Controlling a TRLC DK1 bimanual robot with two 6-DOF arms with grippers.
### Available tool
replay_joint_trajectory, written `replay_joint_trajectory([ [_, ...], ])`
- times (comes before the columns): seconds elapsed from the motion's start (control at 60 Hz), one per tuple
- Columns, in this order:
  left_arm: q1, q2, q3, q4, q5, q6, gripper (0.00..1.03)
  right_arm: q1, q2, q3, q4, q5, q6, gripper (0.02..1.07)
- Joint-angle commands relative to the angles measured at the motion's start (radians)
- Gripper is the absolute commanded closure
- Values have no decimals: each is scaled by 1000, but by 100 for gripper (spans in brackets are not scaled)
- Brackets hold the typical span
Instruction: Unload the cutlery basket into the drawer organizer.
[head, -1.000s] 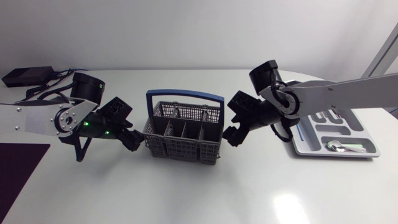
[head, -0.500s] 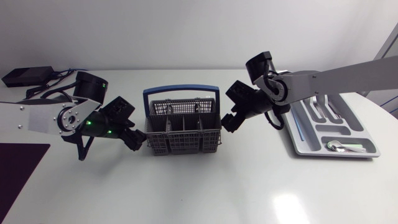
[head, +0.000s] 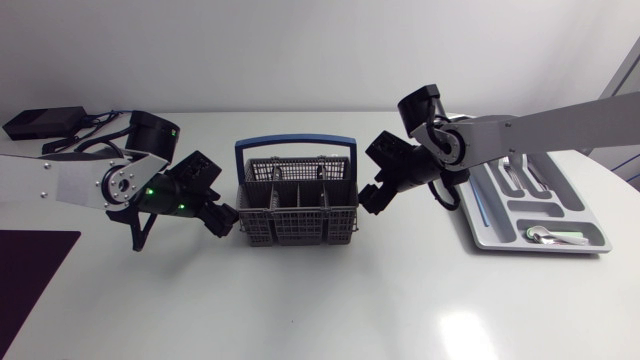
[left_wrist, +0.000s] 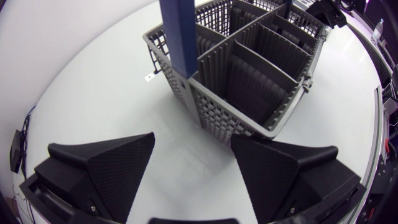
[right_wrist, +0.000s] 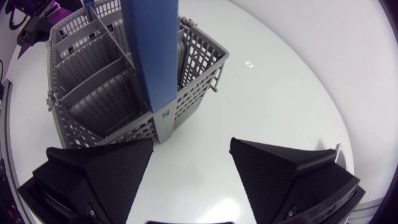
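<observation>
At the middle of the tabletop the cutlery basket stands between both arms, probably so either can steady it. The left hand and right hand flank its ends, fingers apart, holding nothing. Only the head view shows the drawer organizer, further right; the wrist views show the basket's near compartments bare.

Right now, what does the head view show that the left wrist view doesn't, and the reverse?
Only the head view: the drawer organizer with cutlery in it, and the right gripper beside the cutlery basket. Only the left wrist view: the left gripper open, the basket's corner close ahead of its fingers, the nearest compartments looking empty. Both: the grey basket with its blue handle.
</observation>
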Motion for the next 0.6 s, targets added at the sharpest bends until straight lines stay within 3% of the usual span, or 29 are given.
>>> replay_joint_trajectory([
  [0.0, -24, 22, 37, 14, 29, -3, 17, 34, -19, -28, 2, -23, 29, 17],
  [0.583, -19, 40, 35, 16, 28, -5, 16, 39, -27, -56, 14, 20, 26, 17],
])
